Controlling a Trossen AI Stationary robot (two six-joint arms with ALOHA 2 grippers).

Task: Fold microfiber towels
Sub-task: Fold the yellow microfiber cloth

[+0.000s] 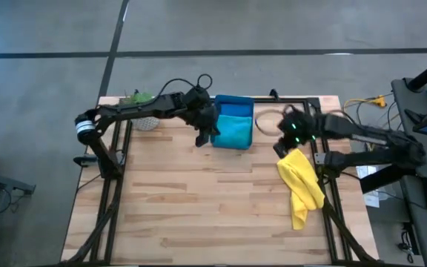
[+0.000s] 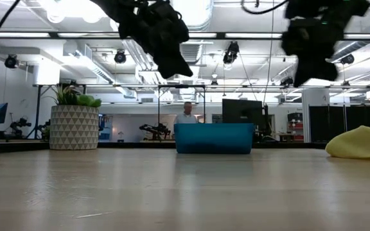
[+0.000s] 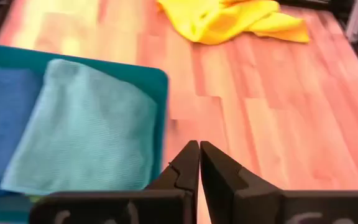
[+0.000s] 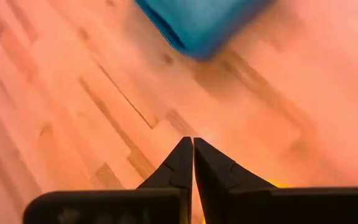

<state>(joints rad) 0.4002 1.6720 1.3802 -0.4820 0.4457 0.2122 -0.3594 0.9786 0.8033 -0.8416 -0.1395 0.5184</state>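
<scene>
With both our left gripper [image 3: 199,163] and right gripper [image 4: 192,158] closed on nothing above the table, the yellow towel [image 1: 301,185] lying crumpled at the right edge could slide off if we drag it carelessly while spreading it.

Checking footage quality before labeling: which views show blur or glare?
Right wrist view: the teal bin is smeared by blur. Left wrist view: the yellow towel and teal towel look soft, with glare on the table. Low view: bright ceiling lights, both arms dark silhouettes.
</scene>
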